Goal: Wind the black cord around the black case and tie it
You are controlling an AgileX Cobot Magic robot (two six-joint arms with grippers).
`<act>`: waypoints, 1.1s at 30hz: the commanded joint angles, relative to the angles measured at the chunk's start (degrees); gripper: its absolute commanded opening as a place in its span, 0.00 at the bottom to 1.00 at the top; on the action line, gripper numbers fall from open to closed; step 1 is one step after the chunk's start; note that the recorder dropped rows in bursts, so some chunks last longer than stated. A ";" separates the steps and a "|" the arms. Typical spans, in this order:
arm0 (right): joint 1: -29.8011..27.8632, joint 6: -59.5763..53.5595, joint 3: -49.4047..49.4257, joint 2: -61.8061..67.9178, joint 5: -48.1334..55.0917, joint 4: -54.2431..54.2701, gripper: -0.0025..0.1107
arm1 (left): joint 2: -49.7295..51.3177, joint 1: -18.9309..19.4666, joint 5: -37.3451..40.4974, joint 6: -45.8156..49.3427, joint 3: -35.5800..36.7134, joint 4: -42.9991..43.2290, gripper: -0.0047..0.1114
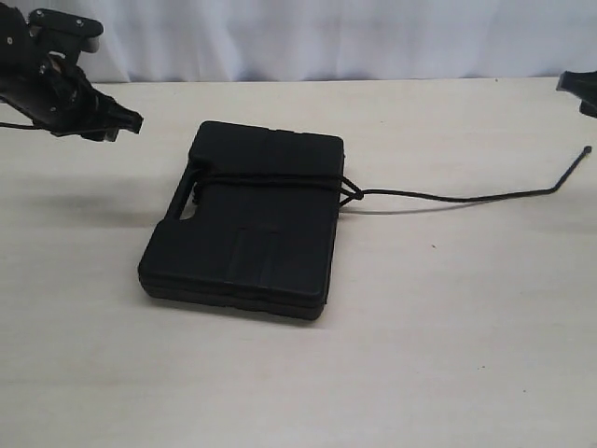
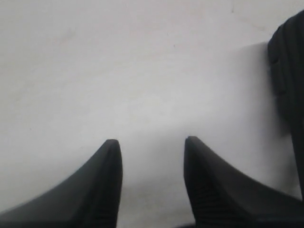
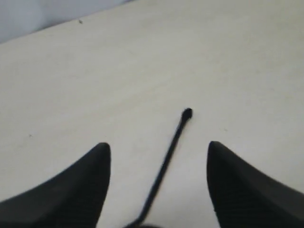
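The black case (image 1: 247, 219) lies flat in the middle of the table. The black cord (image 1: 270, 182) runs across its top and is knotted at the case's right edge (image 1: 351, 192). Its loose tail (image 1: 466, 197) trails right along the table to a knotted tip (image 1: 587, 148). My left gripper (image 1: 129, 121) hovers open to the upper left of the case, holding nothing (image 2: 152, 141); a case edge (image 2: 287, 71) shows beside it. My right gripper (image 3: 157, 144) is open over the cord's tail (image 3: 166, 159), which lies on the table between the fingers, untouched, its tip (image 3: 187, 113) just beyond.
A pale wooden table (image 1: 448, 355) carries everything. A white curtain (image 1: 326, 37) hangs along the far edge. Only a corner of the right arm (image 1: 580, 86) shows at the exterior view's right border.
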 commanded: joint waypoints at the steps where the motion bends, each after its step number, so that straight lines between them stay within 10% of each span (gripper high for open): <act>1: 0.08 -19.08 -0.44 -6.52 10.05 13.77 0.55 | -0.56 0.17 4.92 -0.31 -0.43 -1.76 0.22; 4: 0.08 -40.59 -0.44 -11.47 16.10 31.40 0.43 | -1.51 0.04 9.09 -0.31 -0.43 -2.64 0.05; 9: 0.08 -70.67 -0.44 -17.50 31.94 56.53 0.18 | -5.75 -1.23 18.72 4.19 -0.43 -6.44 0.04; 17: 0.17 -72.09 1.81 -23.03 50.29 59.07 0.06 | -17.69 -3.43 24.41 7.22 6.70 -10.86 0.04; 33: 7.05 -72.31 33.01 -62.20 8.60 58.58 0.06 | -66.23 -3.43 -6.24 7.67 35.12 -15.95 0.04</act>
